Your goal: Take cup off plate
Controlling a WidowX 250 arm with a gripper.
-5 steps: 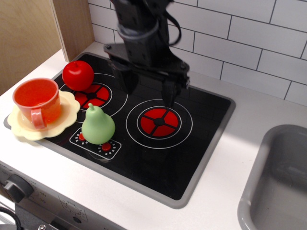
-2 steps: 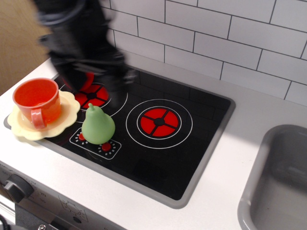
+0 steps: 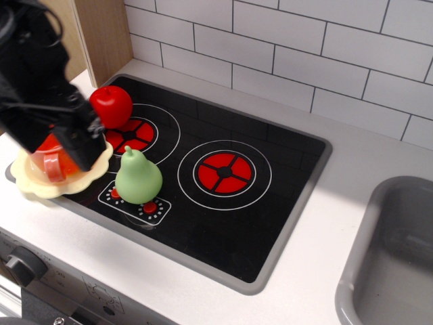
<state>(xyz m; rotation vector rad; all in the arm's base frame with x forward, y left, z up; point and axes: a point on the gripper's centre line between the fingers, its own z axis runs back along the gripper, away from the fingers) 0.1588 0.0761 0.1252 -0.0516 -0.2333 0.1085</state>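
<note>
Red apple (image 3: 111,105) on left burner, green pear (image 3: 137,177) by stove knobs, grey sink (image 3: 390,261) at right

a single high, fairly close view angled down across the stovetop (image 3: 223,176) (sink (image 3: 396,264) at right)

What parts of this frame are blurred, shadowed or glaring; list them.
In observation.image, the only view: the gripper and arm at upper left are slightly motion-smeared, hiding most of the cup on the plate; the pear, apple and hob are sharp; soft highlights on both fruits; a diagonal shadow edge crosses the right counter.
</note>
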